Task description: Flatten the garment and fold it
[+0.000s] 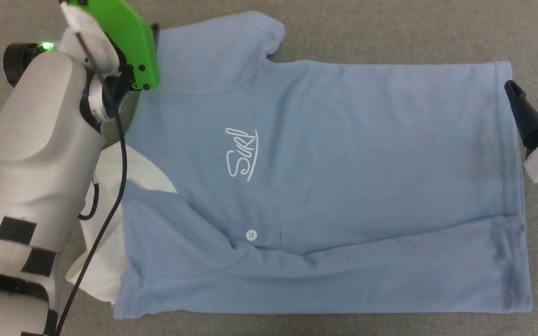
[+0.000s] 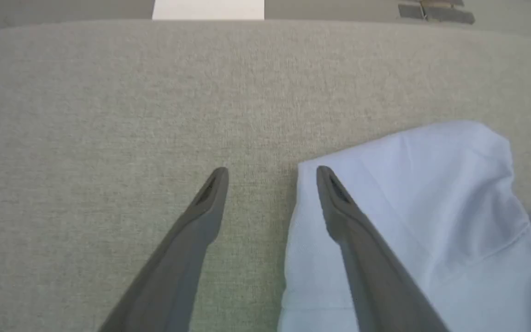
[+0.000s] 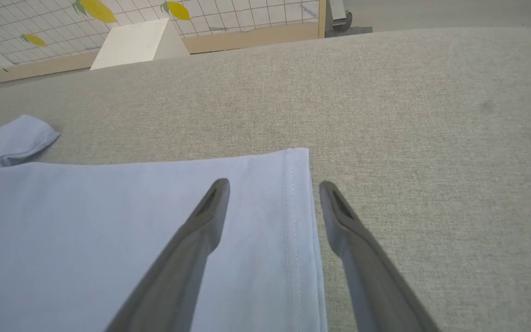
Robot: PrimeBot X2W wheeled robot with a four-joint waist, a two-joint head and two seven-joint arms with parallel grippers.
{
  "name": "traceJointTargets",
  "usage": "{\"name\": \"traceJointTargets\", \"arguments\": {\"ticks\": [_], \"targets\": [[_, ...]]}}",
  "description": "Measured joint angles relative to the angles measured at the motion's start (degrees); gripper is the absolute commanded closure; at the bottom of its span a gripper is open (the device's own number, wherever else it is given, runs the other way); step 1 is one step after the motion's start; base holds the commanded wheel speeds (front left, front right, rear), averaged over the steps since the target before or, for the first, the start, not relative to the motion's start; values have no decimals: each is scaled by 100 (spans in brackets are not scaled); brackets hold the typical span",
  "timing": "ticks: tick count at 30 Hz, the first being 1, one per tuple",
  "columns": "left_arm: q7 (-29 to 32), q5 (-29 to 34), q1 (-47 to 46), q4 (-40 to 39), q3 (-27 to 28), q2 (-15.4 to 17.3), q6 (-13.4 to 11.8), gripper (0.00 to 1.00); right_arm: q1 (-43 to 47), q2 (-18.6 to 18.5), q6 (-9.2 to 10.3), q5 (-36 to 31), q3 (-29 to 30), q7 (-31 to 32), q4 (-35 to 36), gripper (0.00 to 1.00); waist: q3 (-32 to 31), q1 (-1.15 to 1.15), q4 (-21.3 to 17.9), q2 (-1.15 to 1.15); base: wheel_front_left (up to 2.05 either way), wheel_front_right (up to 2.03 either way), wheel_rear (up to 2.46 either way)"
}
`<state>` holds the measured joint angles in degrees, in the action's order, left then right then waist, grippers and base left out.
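Head view: garment [image 1: 325, 186] lies on counter [image 1: 390, 32], long axis left to right, collar [image 1: 110, 196] toward my left, hem [image 1: 514, 186] toward my right. My left end effector [image 2: 272, 171]: spread, astride far sleeve [image 2: 408, 184] edge. My right end effector [image 3: 274, 184]: spread, astride far hem corner; contact perhaps not yet made.

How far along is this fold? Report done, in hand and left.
Done: the shirt lies flat, and its near side looks folded in by the button. In hand: the left end effector is open astride the sleeve edge, the right end effector open astride the hem; nothing gripped. Left: folding the far side in, then end to end.
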<state>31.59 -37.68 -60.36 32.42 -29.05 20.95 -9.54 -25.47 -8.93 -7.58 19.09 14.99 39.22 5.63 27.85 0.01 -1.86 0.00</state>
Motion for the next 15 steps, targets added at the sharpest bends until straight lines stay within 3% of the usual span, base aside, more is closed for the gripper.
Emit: {"name": "traceJointTargets", "arguments": {"ticks": [3,8,9,10,15], "targets": [[927,-21,-171,348,-180,-56,-175,0,0,-25,0,8,32,-66,-65,0,173,0,-112,0,0,0,0],[1271,-53,-333,313,-179,33,-287,0,2,-70,0,10,114,-152,-108,0,322,0,-310,0,0,0,0],[1352,-99,-327,290,-157,53,-286,67,6,-76,0,13,137,-152,-108,0,339,0,-329,0,0,0,0],[1394,-197,-304,233,-100,59,-281,100,10,-88,0,14,177,-153,-107,0,357,0,-338,0,0,0,0],[1239,-510,-80,-51,44,-70,-108,100,36,-163,0,11,365,-157,-87,0,355,0,-242,0,0,0,0]]}}
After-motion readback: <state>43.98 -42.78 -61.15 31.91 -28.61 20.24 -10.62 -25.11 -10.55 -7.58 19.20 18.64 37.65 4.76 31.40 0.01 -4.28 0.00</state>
